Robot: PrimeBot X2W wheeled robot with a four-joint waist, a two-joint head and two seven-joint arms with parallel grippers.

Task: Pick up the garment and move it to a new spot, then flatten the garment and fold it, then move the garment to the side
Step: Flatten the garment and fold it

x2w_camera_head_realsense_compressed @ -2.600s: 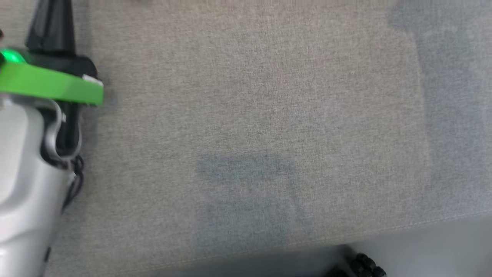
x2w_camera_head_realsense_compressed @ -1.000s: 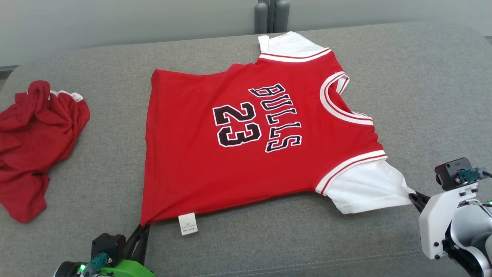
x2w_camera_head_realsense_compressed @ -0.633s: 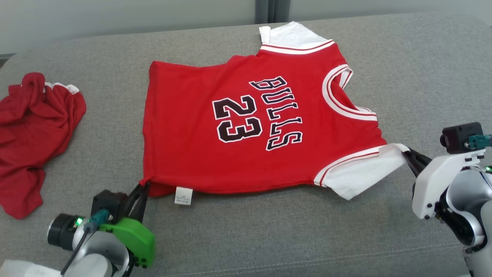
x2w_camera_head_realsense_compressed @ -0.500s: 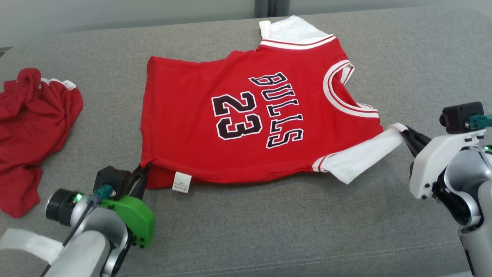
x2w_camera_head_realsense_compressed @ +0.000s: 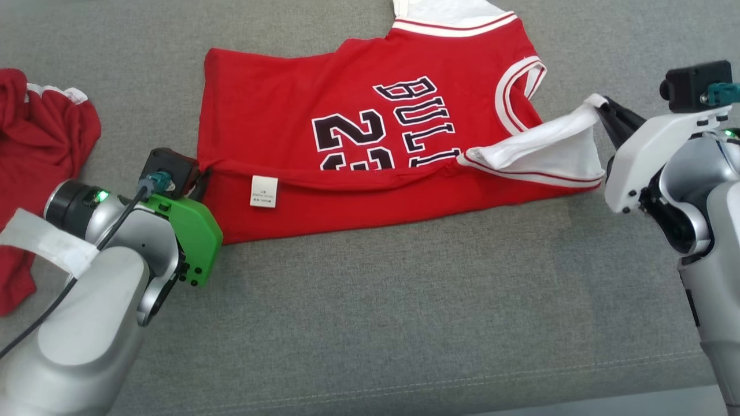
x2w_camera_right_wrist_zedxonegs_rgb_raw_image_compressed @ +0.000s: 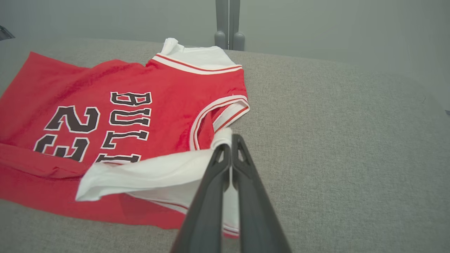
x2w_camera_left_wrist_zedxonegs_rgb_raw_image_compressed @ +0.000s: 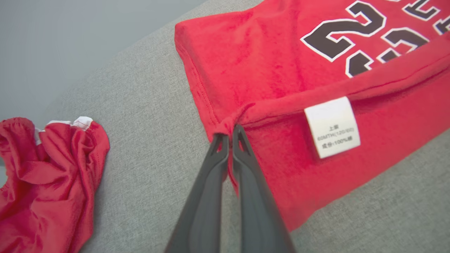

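The garment is a red jersey [x2w_camera_head_realsense_compressed: 347,92] with white sleeves and black "BULLS 23" lettering, lying on a grey padded surface [x2w_camera_head_realsense_compressed: 404,300]. Its near edge is lifted and turned over toward the far side, covering the lower part of the print. My left gripper [x2w_camera_head_realsense_compressed: 202,171] is shut on the red hem corner, seen close up in the left wrist view, where the gripper [x2w_camera_left_wrist_zedxonegs_rgb_raw_image_compressed: 230,136] pinches the jersey [x2w_camera_left_wrist_zedxonegs_rgb_raw_image_compressed: 274,66] beside a white care label [x2w_camera_left_wrist_zedxonegs_rgb_raw_image_compressed: 332,126]. My right gripper [x2w_camera_head_realsense_compressed: 601,107] is shut on the tip of the near white sleeve [x2w_camera_right_wrist_zedxonegs_rgb_raw_image_compressed: 158,174], with the right gripper [x2w_camera_right_wrist_zedxonegs_rgb_raw_image_compressed: 230,141] holding it above the jersey [x2w_camera_right_wrist_zedxonegs_rgb_raw_image_compressed: 91,88].
A second crumpled red cloth [x2w_camera_head_realsense_compressed: 40,127] lies at the left, also seen as the red cloth [x2w_camera_left_wrist_zedxonegs_rgb_raw_image_compressed: 45,182] in the left wrist view. The padded surface's front seam [x2w_camera_head_realsense_compressed: 462,381] runs near the bottom. A grey post [x2w_camera_right_wrist_zedxonegs_rgb_raw_image_compressed: 228,21] stands behind the far edge.
Both grippers have carried the jersey's near edge up and away from me, so it now folds over the print. The head camera has tilted down, shifting the whole picture.
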